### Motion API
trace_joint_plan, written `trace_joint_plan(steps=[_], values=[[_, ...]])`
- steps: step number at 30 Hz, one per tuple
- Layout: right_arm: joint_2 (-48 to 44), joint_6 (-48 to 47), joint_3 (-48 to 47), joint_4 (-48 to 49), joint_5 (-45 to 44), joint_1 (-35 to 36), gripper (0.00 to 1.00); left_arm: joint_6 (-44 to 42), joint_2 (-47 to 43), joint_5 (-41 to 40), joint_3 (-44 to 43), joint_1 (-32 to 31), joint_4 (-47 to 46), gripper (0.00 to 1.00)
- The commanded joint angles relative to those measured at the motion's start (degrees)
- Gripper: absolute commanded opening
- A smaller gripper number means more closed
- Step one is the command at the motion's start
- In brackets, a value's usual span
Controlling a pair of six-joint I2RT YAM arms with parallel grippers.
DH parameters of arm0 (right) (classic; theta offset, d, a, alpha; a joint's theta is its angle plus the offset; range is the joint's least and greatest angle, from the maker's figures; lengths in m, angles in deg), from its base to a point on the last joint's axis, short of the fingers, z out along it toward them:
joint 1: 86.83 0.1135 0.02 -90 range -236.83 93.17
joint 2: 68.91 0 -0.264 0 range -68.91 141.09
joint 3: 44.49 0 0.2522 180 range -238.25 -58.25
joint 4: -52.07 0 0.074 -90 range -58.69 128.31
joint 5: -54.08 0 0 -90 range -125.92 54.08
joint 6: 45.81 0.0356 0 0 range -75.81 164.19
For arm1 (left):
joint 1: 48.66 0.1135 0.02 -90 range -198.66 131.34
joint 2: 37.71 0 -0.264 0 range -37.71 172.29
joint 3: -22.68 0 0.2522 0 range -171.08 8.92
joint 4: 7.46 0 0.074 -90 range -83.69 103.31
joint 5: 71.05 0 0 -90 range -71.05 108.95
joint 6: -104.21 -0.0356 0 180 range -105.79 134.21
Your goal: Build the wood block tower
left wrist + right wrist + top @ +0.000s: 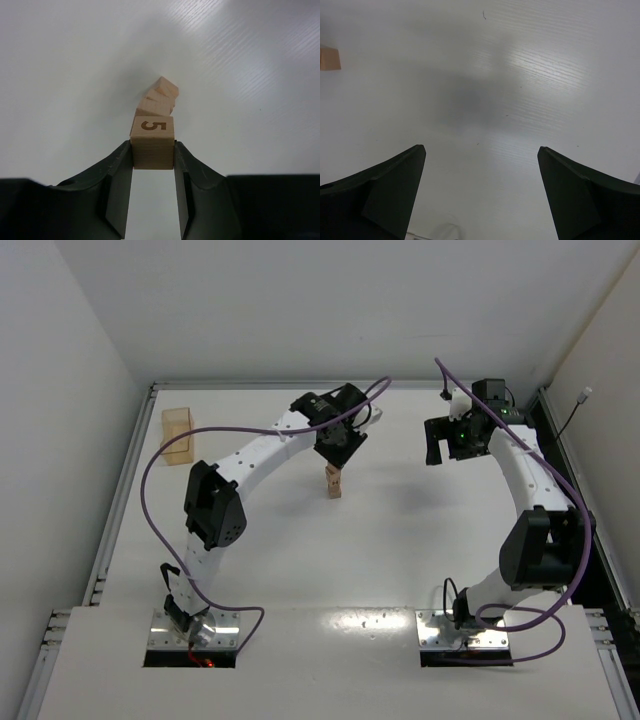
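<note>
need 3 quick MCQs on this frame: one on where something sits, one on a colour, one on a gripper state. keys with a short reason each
1. Where is the tan tray on the table?
A) between the arm bases
B) far side, near the left edge
C) under the right gripper

2. What colour are the arm cables?
A) purple
B) yellow
C) green

3. What state is the left gripper in?
A) open and empty
B) shut on the tray
C) shut on a cube marked 5

Key:
1 B: the top view shows it by the far left edge.
2 A: the top view shows purple loops.
3 C: in the left wrist view, both fingers press the cube's sides, with the wood block tower just beyond it.
</note>
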Motion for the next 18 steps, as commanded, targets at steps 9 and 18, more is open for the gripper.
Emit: trace_joint_plan(steps=[9, 18], values=[[0.35, 0.01, -2.95, 0.38, 0.94, 0.20, 0.92, -0.23, 0.70, 0.72, -0.19, 1.06, 0.25, 0.07], [0.88, 0.01, -2.95, 0.38, 0.94, 0.20, 0.92, -0.23, 1.22, 0.72, -0.19, 1.59, 0.25, 0.08]])
